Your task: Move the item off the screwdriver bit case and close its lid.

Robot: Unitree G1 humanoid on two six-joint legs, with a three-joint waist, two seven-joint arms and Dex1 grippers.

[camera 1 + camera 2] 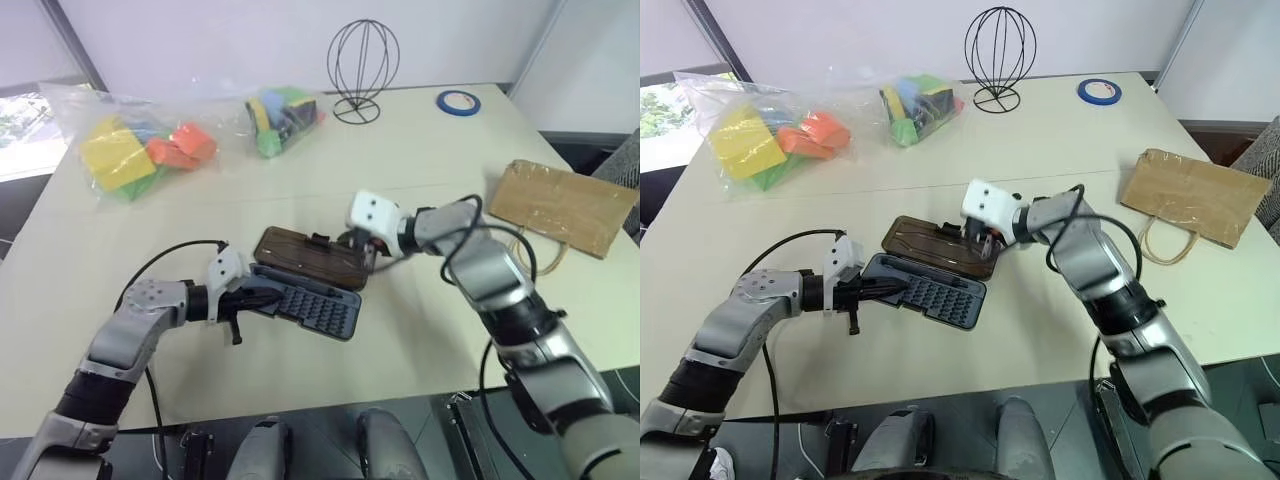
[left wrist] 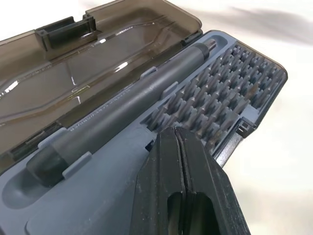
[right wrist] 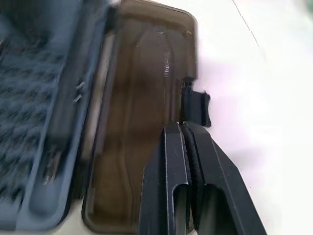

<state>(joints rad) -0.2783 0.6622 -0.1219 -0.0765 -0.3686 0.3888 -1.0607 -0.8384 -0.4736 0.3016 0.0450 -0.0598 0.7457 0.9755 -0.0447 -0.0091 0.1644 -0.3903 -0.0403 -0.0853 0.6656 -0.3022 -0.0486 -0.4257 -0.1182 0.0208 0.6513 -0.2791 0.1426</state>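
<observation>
One screwdriver bit case (image 1: 930, 290) lies open at the table's near centre, its lid (image 1: 935, 245) folded back flat on the far side. One kraft paper bag (image 1: 1192, 195) lies well apart at far right. Left gripper (image 2: 178, 142) rests pinched together on the grey base; right gripper (image 3: 183, 129), fingers together, sits at the lid's latch edge. Two bags of coloured blocks (image 1: 760, 135) lie far left.

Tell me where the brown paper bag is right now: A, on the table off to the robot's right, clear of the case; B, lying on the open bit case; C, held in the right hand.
A: the brown paper bag lies on the table, apart from the open bit case.
</observation>
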